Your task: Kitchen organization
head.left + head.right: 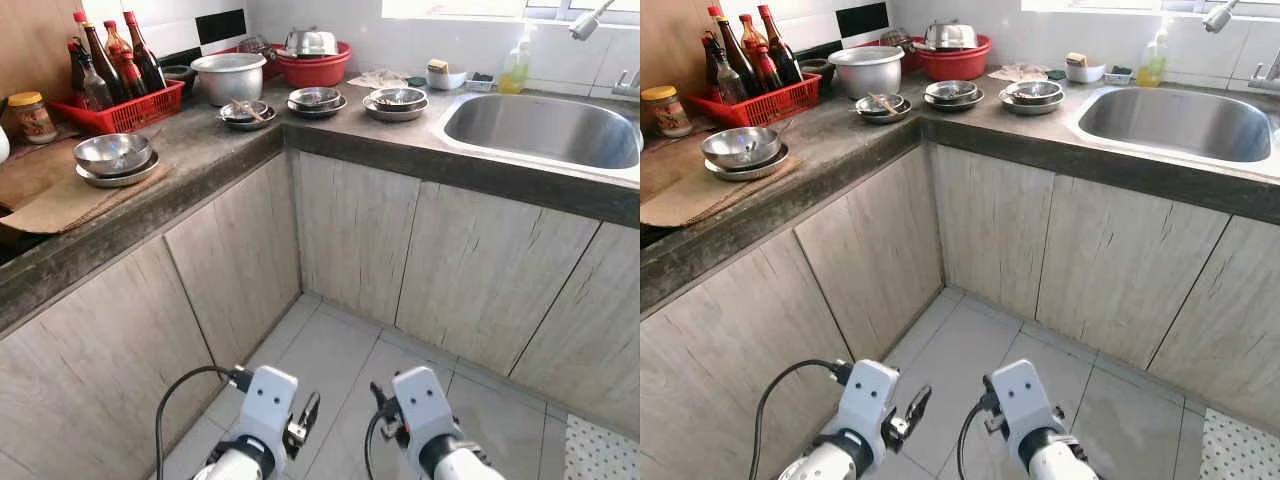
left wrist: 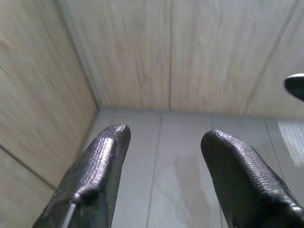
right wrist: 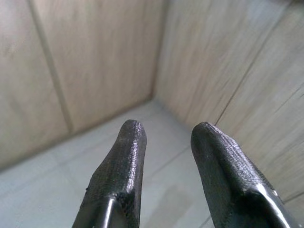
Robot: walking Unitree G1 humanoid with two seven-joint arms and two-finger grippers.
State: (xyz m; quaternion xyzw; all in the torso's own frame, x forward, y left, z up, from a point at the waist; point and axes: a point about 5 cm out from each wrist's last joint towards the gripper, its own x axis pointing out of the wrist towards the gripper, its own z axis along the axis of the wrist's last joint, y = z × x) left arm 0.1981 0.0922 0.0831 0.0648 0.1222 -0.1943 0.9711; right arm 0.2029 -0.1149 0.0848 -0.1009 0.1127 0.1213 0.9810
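While both arms hang low, fingers parted and empty, steel bowls sit well above on countertop.

Both white arms hang low in front of the body, wrists side by side and near each other. Left gripper: the two black fingers stand apart, nothing between them. Right gripper: fingers likewise parted with a narrower gap, holding nothing.

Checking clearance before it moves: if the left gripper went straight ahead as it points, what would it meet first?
Probably the tiled floor, near the cabinet doors in the corner; depth is unclear. Left gripper open, empty.
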